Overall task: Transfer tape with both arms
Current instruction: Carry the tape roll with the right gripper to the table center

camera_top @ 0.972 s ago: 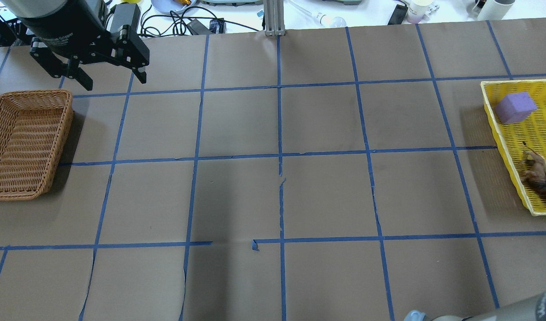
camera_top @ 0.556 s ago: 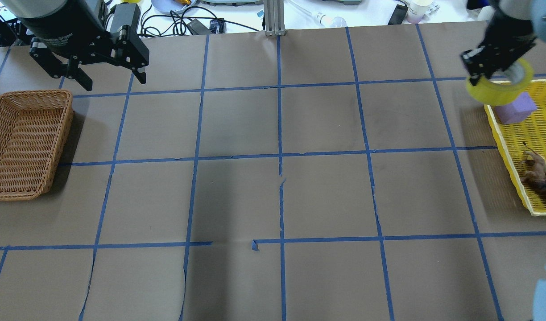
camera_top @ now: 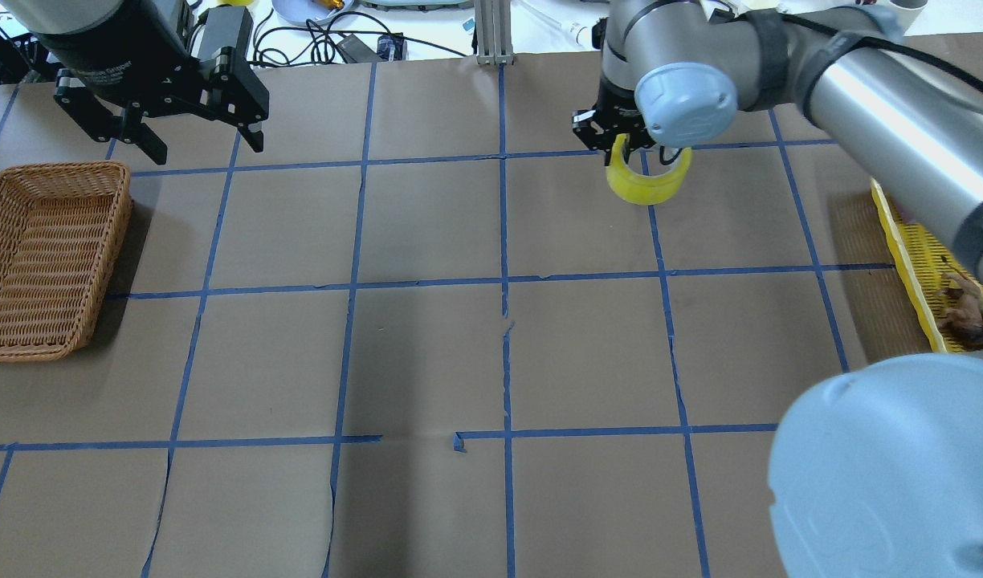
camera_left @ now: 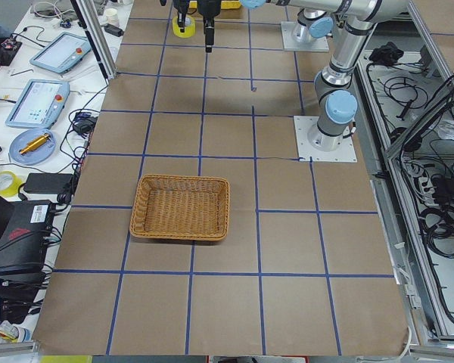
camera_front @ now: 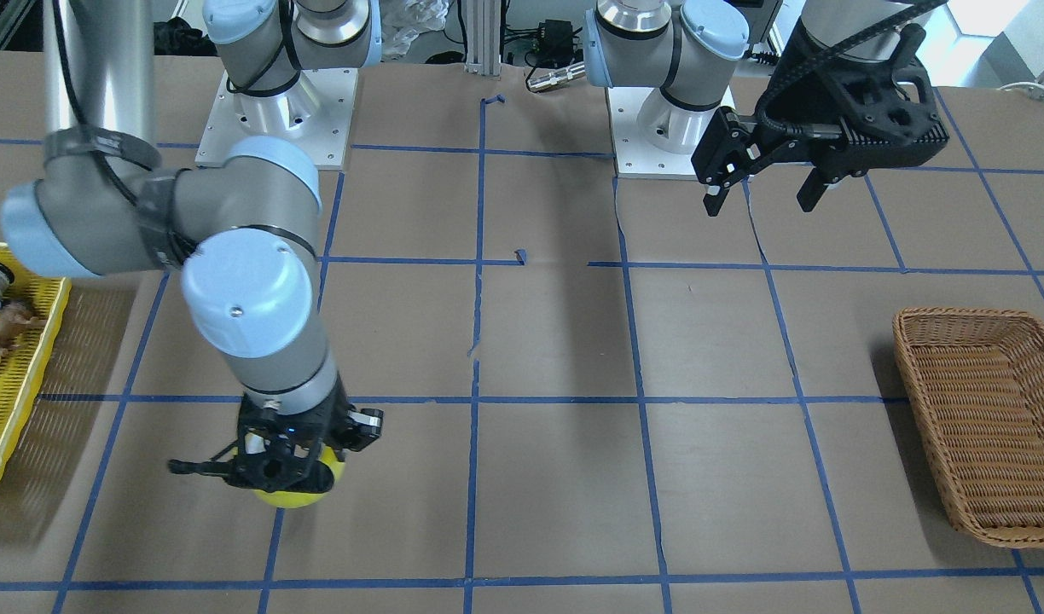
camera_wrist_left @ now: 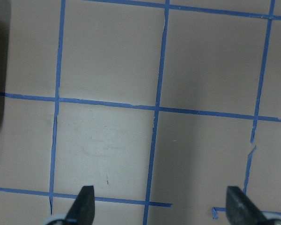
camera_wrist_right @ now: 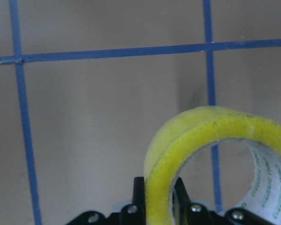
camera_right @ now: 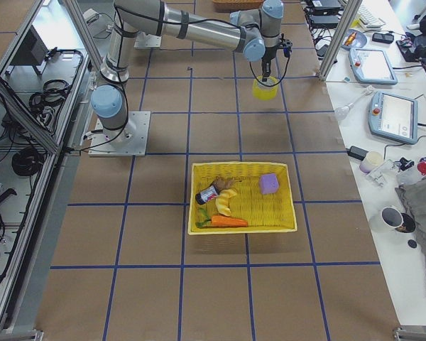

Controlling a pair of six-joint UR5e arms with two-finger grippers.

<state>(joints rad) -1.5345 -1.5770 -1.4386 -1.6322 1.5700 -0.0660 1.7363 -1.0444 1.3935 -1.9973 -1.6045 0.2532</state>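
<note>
tape [camera_top: 649,183] rim pinched in right claw [camera_wrist_right: 159,192], seemingly above table [camera_top: 427,241].

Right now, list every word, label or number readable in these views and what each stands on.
Green lettering on the white inner core of the translucent yellow tape roll: too blurred to read.
Nothing is legible.

Even bright light, soft shadows.
</note>
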